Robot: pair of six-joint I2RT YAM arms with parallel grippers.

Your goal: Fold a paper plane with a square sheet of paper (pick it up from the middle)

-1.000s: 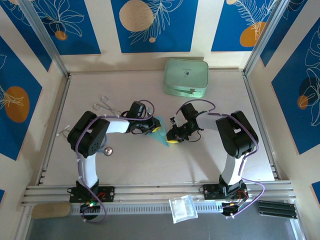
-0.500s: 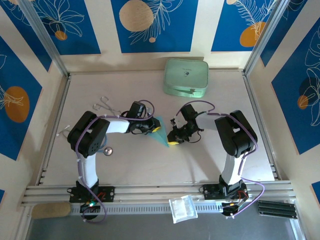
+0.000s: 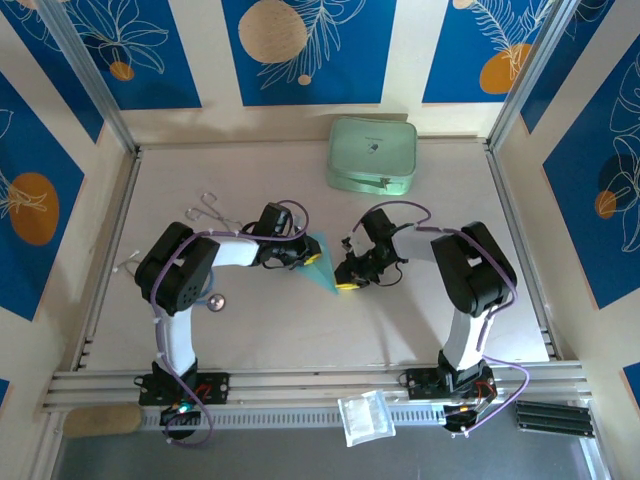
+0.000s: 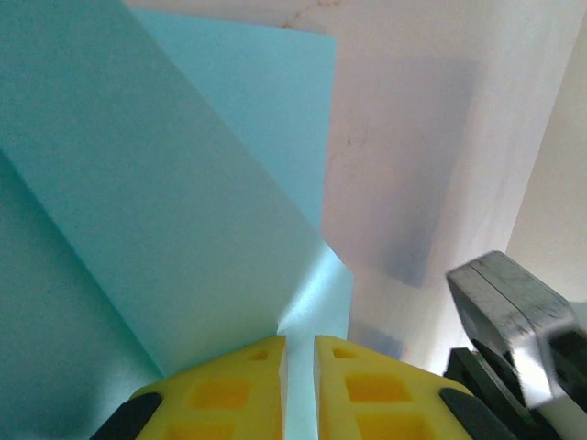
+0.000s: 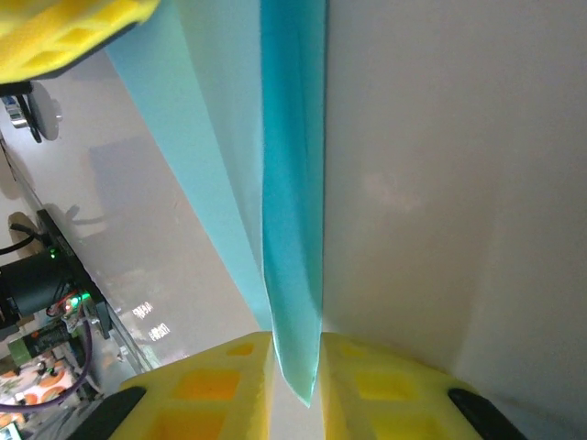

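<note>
**Blue paper between the fingers of two grippers, mid-table**

Top view, left side: metal forceps [image 3: 208, 209] lie on the table [image 3: 260, 335], beyond the left arm's elbow and well apart from the paper.

Left gripper [image 3: 312, 258]: sits at the left edge of the blue paper [image 3: 328, 275], near its wide far end. In the left wrist view the two yellow fingers [image 4: 229, 394] stand almost together with only a slit between them, and a thin edge of the blue paper [image 4: 138, 183] runs down into that slit. The gripper [image 4: 300, 357] is slightly open around the paper. Beyond the fingertips the sheet spreads up and to the left in broad folded panels with one diagonal crease.

Paper: from above it reads as a narrow sky-blue wedge, wide end away from the arm bases and point toward them, lying between the two grippers at mid-table.

Right gripper [image 3: 347, 284]: sits at the near, pointed end of the wedge, on its right side. In the right wrist view the yellow fingers [image 5: 385, 390] flank the pointed tip of the blue paper [image 5: 293, 183], which fills the narrow gap and pokes down past the pads. The gripper [image 5: 296, 362] is part open around the paper tip. The left gripper's yellow finger shows in the upper-left corner.

Slightly right of centre: the mint-green case [image 3: 372, 155] rests near the back edge, well apart from the paper.
</note>
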